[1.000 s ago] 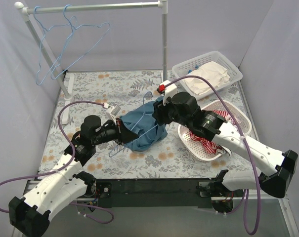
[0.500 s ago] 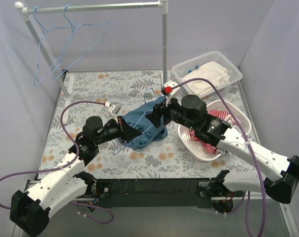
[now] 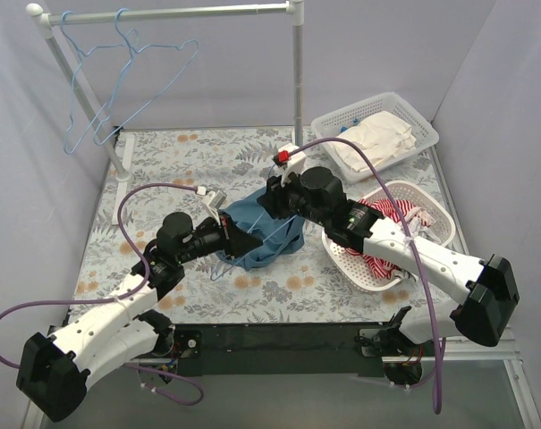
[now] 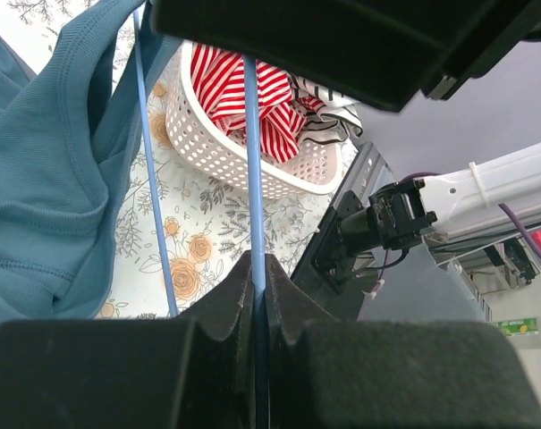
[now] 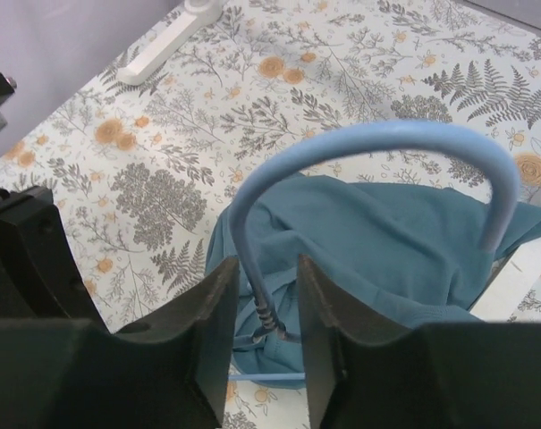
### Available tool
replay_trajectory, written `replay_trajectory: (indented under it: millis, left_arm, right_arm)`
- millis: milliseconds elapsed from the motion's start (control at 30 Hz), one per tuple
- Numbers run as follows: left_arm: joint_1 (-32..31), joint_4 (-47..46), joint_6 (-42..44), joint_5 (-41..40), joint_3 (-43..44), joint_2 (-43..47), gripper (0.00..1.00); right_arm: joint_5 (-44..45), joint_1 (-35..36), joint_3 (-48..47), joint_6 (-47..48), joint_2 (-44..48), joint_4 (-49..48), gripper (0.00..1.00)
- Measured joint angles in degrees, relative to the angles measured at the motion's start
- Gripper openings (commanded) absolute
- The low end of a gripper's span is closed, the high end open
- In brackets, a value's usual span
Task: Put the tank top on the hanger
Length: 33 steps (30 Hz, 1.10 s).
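Ok, delta over the last second: the left gripper (image 3: 241, 239) has pushed right, further into the tank top (image 3: 261, 234), and the cloth lies about as wide as before in the middle of the table (image 3: 163, 170). Its fingers are clamped tight on a straight run of the hanger (image 4: 251, 161). A second wire run sits just beside that one, with teal fabric draped to its left, so I read part of the frame as already inside the garment but not yet seated on both shoulders. The left arm is stretched low and forward, wire running straight out between the fingers. The right gripper (image 5: 264, 268) has shifted left and back, and the right arm has folded in closer over the round basket (image 3: 431, 214). It reaches across with the wrist angled down over the cloth, fingers straddling the neck below the hook (image 5: 377, 138), which stands clear of the fabric. The gap looks wider than the wire, so I cannot tell if it actually grips. Likely next: work fabric over the far shoulder.
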<state>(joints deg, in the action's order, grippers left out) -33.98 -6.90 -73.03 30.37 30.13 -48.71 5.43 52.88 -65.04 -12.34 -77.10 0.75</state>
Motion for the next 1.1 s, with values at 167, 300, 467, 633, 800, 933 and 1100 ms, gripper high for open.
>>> replay_trajectory:
  millis: [167, 300, 467, 633, 800, 933, 1100]
  left_arm:
    - [-0.28, -1.31, -0.09, -0.98, -0.52, 0.0, 0.05]
    - [-0.44, -1.31, -0.5, -2.54, -0.5, -0.48, 0.53]
    - [-0.44, 2.03, -2.03, -8.66, 0.63, -0.11, 0.65]
    - [-0.44, 9.2, -4.68, -18.6, 4.98, 2.36, 0.58]
    - [-0.42, 18.32, -7.43, -29.2, 10.49, 1.2, 0.38]
    - [-0.37, 22.51, -7.76, -31.74, 12.52, -6.21, 0.3]
    - [-0.39, 25.22, -6.29, -31.26, 13.38, -20.15, 0.29]
  right_arm:
    - [1.22, -0.11, 0.0, 0.35, -0.02, -1.84, 0.01]
    - [3.23, 0.09, 0.28, 1.31, -0.02, -1.88, 0.01]
    - [8.79, 0.55, 2.58, 3.74, 0.39, -2.36, 0.01]
    - [14.88, 1.25, 4.92, 6.4, 0.68, -2.4, 0.01]
    - [19.56, 2.89, 6.45, 8.24, 0.68, -2.86, 0.01]
    - [22.27, 4.37, 6.82, 9.55, 0.68, -3.89, 0.01]
    - [24.76, 5.68, 6.86, 10.25, 0.68, -5.27, 0.01]
